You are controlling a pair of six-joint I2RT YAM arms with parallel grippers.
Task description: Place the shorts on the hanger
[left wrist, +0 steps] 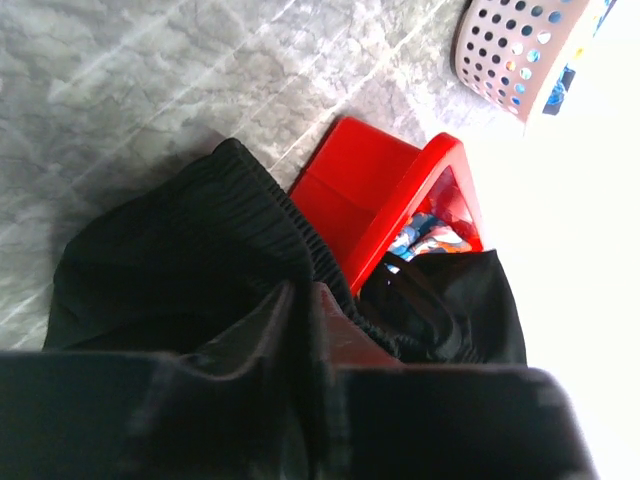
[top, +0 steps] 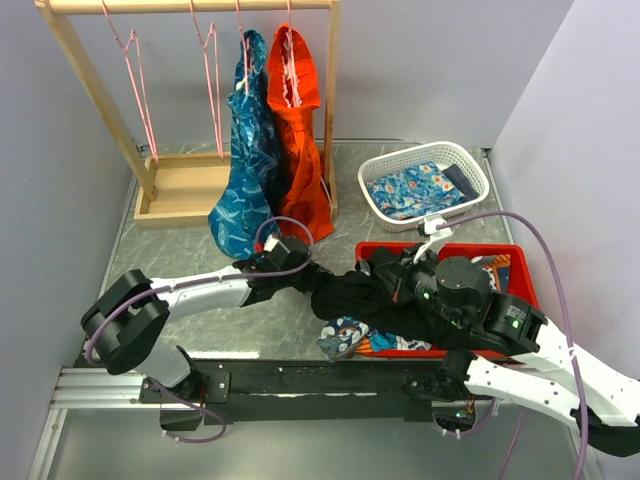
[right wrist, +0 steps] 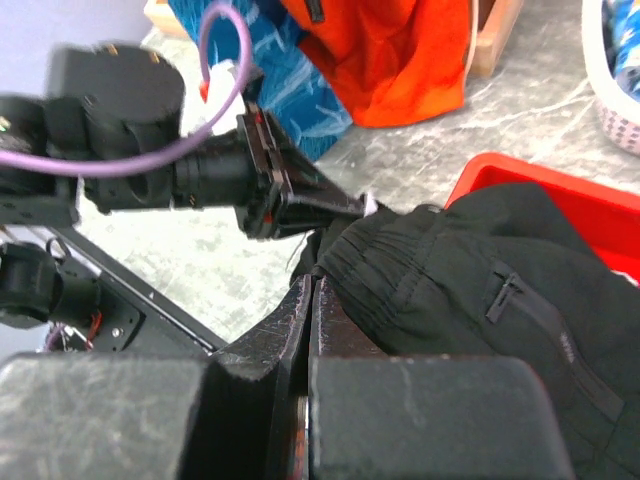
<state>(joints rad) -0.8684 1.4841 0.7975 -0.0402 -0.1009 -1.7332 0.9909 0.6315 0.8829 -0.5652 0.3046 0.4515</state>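
Note:
The black shorts point(top: 365, 300) lie bunched over the left edge of the red bin point(top: 500, 250). My left gripper point(top: 312, 272) reaches in from the left and is shut on their waistband; in the left wrist view black fabric point(left wrist: 170, 260) sits between its closed fingers point(left wrist: 270, 330). My right gripper point(right wrist: 315, 285) is shut on the waistband edge of the shorts point(right wrist: 450, 270), well above and to the right of the left gripper's tip point(right wrist: 350, 207). Two empty pink wire hangers point(top: 135, 60) point(top: 212, 70) hang on the wooden rack at the back left, far from both grippers.
The wooden rack point(top: 185, 190) also holds a blue patterned garment point(top: 245, 170) and an orange-red garment point(top: 300, 150) on pink hangers. A white basket point(top: 400, 160) with blue patterned cloth stands back right. Patterned cloth point(top: 345, 335) hangs over the red bin's front.

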